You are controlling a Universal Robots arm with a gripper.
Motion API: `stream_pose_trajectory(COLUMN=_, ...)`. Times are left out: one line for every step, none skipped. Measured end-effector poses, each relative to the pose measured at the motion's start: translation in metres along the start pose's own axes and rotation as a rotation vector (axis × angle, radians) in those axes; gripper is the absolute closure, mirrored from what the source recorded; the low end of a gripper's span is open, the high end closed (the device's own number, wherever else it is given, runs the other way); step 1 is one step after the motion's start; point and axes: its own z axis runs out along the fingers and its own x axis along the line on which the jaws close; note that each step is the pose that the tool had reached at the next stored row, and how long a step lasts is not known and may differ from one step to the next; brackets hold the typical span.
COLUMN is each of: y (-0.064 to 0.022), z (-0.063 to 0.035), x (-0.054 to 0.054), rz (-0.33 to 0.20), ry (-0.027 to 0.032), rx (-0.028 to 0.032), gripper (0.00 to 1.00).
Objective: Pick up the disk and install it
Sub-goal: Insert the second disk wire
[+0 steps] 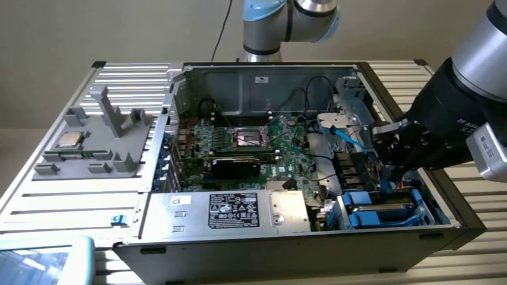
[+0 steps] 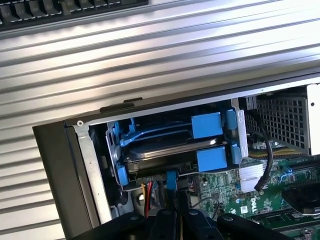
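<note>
The disk (image 2: pixel 159 152), a silver-grey drive in a bright blue carrier, lies in the drive bay at the corner of the open computer case (image 2: pixel 55 150). Its blue end tabs (image 2: pixel 212 159) face the motherboard. In the exterior view the disk (image 1: pixel 382 212) sits in the bay at the case's near corner on that view's right. My gripper (image 2: pixel 174 220) hangs just in front of the bay with its dark fingers shut together and nothing between them. In the exterior view the gripper (image 1: pixel 398 173) hovers above the bay, apart from the disk.
A second blue carrier (image 2: pixel 205 125) sits above the disk in the bay. A blue cable (image 2: pixel 171 179) and red wires run below it. The motherboard (image 1: pixel 253 142), power supply box (image 1: pixel 234 211) and a grey fixture with a CPU chip (image 1: pixel 70 140) lie toward the exterior view's left.
</note>
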Motion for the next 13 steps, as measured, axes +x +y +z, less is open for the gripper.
stream_pose_trajectory(y=0.0005, z=0.0004, x=0.0001, rz=-0.005, ry=-0.0008, rx=-0.0001, gripper=0.89)
stream_pose_trajectory(y=0.0009, z=0.0009, x=0.0002, rz=-0.010, ry=-0.0014, rx=-0.0003, gripper=0.89)
stream_pose_trajectory(y=0.0013, z=0.0014, x=0.0002, rz=-0.014, ry=-0.0020, rx=-0.0003, gripper=0.89)
stream_pose_trajectory(y=0.0019, z=0.0017, x=0.0004, rz=-0.018, ry=-0.0025, rx=-0.0008, gripper=0.89)
stream_pose_trajectory(y=0.0026, z=0.0020, x=0.0005, rz=-0.022, ry=-0.0030, rx=-0.0009, gripper=0.89)
stream_pose_trajectory(y=0.0035, z=0.0024, x=0.0006, rz=-0.025, ry=-0.0034, rx=-0.0009, gripper=0.89)
stream_pose_trajectory(y=0.0047, z=0.0025, x=0.0008, rz=-0.027, ry=-0.0037, rx=-0.0013, gripper=0.89)
stream_pose_trajectory(y=0.0057, z=0.0029, x=0.0010, rz=-0.029, ry=-0.0040, rx=-0.0014, gripper=0.89)
stream_pose_trajectory(y=0.0065, z=0.0035, x=0.0009, rz=-0.032, ry=-0.0044, rx=-0.0013, gripper=0.89)
stream_pose_trajectory(y=0.0071, z=0.0043, x=0.0006, rz=-0.034, ry=-0.0047, rx=-0.0013, gripper=0.89)
stream_pose_trajectory(y=0.0077, z=0.0051, x=0.0003, rz=-0.036, ry=-0.0049, rx=-0.0014, gripper=0.89)
stream_pose_trajectory(y=0.0081, z=0.0061, x=-0.0001, rz=-0.038, ry=-0.0052, rx=-0.0016, gripper=0.89)
stream_pose_trajectory(y=0.0084, z=0.0073, x=-0.0006, rz=-0.040, ry=-0.0054, rx=-0.0019, gripper=0.89)
